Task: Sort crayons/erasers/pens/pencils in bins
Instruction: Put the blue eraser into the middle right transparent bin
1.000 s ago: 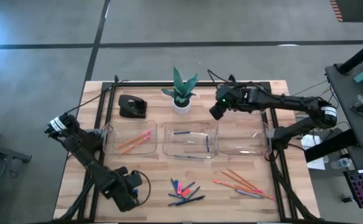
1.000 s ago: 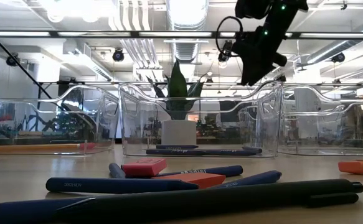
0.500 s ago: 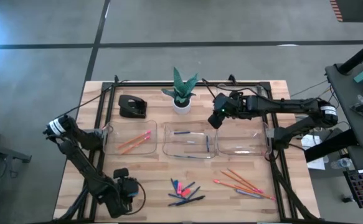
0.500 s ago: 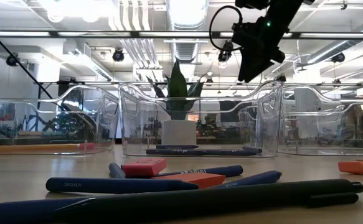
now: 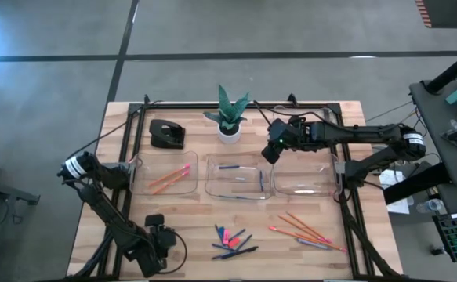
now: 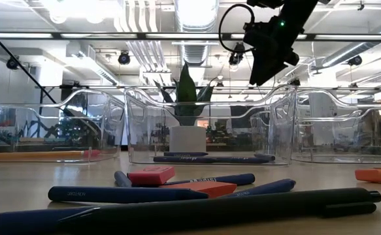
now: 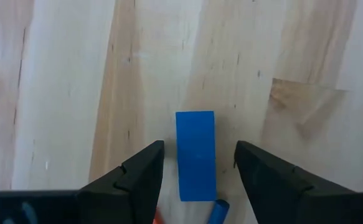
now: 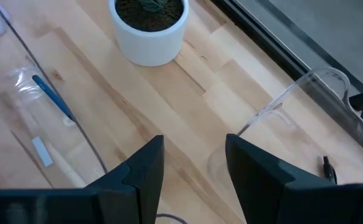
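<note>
Motion first: over the last second my left gripper (image 7: pixel 198 163) has slid a little toward the near left corner of the table (image 5: pixel 189 215) and settled, while my right gripper (image 5: pixel 271 149) has barely moved, still hovering over the far rims where the middle bin (image 5: pixel 208 176) and the right bin (image 5: pixel 322 189) meet — its fingers apart, nothing between them. I read that as the right arm having finished and waiting, and the left lining up the next pick. My left fingers stand wide apart, one on each side of the blue eraser (image 7: pixel 195 155), which lies flat on the bare wood, not yet touched. Its long axis runs straight away from my wrist, parallel to the fingers' inner faces, so closing would pinch its two long sides — a block, so it has no true head. A blue pen end (image 7: pixel 217 210) pokes in just beside its near end.
</note>
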